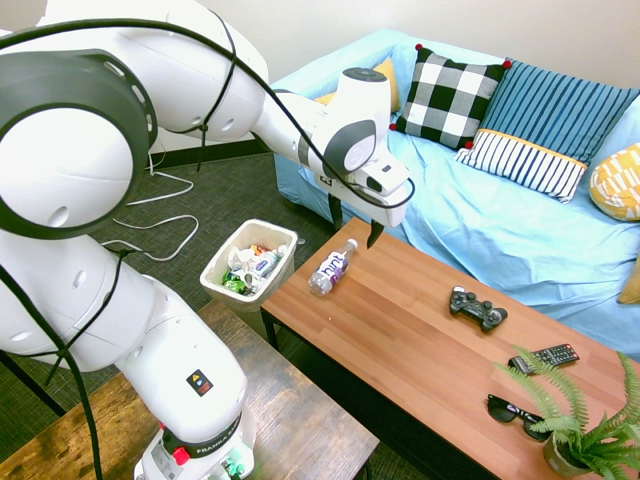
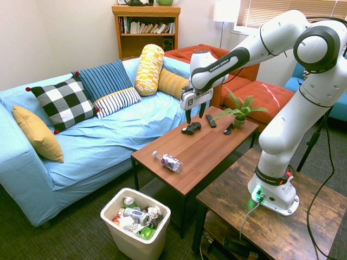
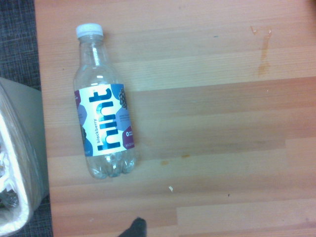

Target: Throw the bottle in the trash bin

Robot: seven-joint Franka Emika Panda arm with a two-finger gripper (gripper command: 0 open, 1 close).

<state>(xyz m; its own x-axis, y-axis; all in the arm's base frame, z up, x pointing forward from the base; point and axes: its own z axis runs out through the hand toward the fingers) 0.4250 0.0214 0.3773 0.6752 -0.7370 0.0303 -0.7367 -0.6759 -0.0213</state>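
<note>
One bottle [image 1: 333, 267] is lying on its side near the end of the wooden coffee table [image 1: 420, 340], untouched; the trash bin [image 1: 218, 266] is sitting on the floor just beside that end, holding crumpled rubbish; the gripper [image 1: 354, 226] is hovering above the bottle, fingers apart and empty.

The bottle [image 3: 102, 101] was clear, glossy plastic with a white cap and a smooth printed label. It lay on a coffee table [image 1: 420, 340] of smooth wood planks with a satin sheen. The trash bin [image 2: 130, 238] was matt cream plastic. The sofa [image 2: 97, 146] wore wrinkled light-blue cloth. The floor was rough dark carpet [image 1: 230, 200].
</note>
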